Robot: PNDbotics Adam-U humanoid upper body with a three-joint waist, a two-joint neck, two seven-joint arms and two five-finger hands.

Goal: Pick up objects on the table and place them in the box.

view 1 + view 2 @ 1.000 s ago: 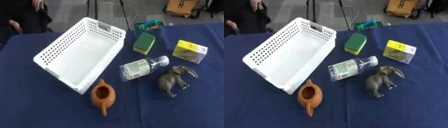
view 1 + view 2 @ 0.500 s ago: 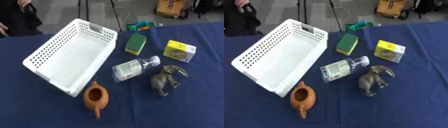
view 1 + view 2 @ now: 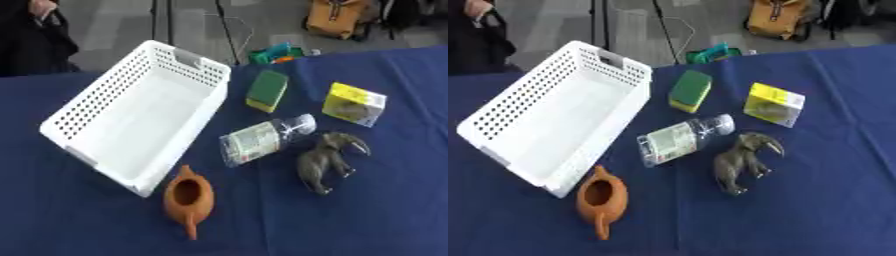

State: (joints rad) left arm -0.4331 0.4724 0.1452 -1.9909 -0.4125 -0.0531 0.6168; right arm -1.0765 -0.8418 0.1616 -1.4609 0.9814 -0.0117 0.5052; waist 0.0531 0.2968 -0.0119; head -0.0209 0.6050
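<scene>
Nothing is in the white box [image 3: 105,95] yet, and I can't see either of my hands in these views, so I can't tell if they are spread or closed. Five things lie on the blue table [image 3: 385,215] just to its right: sponge [image 3: 268,90], yellow carton [image 3: 353,104], bottle [image 3: 264,139] on its side, elephant [image 3: 325,161] and brown pot [image 3: 188,198], all near enough for a short carry, I think

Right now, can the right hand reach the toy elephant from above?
Probably yes: the elephant lies on its side, clear of the bottle and yellow box. Neither hand shows.
</scene>
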